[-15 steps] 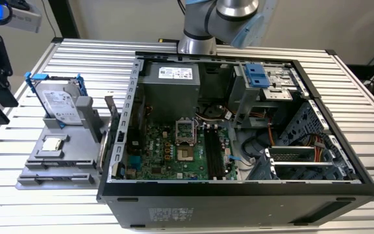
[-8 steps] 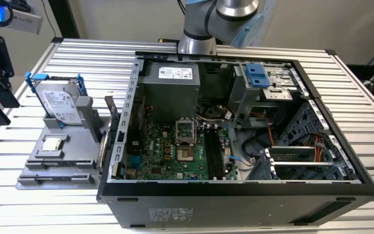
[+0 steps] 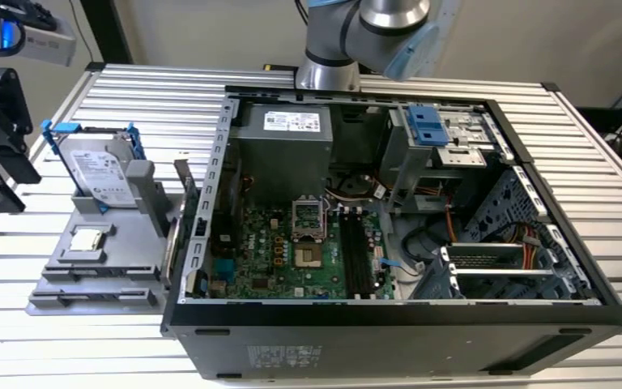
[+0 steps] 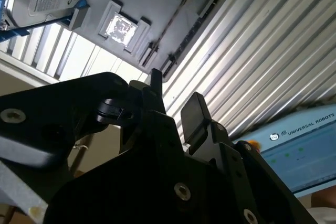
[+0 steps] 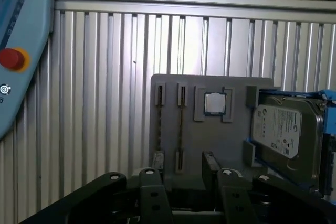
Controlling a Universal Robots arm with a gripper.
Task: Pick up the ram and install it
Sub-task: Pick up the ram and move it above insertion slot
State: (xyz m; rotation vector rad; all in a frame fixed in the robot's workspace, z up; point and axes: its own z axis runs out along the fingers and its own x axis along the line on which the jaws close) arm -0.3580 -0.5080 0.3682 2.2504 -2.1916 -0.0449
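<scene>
dark green-black and very thin, the ram (image 5: 181, 124) stands on its long edge in the grey holder tray (image 5: 210, 145). it is clipped at both ends, in the lane next to the cpu (image 5: 214, 103); the lane along the tray's outer edge looks empty to us. the hard drive (image 5: 286, 129) in its blue frame stands at the tray's opposite edge. the tray lies on the slatted aluminium table (image 5: 105, 77), just beside the open pc case (image 3: 398, 203) that holds the long black slots (image 3: 356, 251). our gripper (image 5: 181, 174) hangs over the tray's edge, apart from the stick, with its fingers (image 4: 195, 109) spread and nothing between them. we judge the approach is under way. a good grasp would centre the stick in the gap, pads flat on its faces near mid-length, clear of the clips.
</scene>
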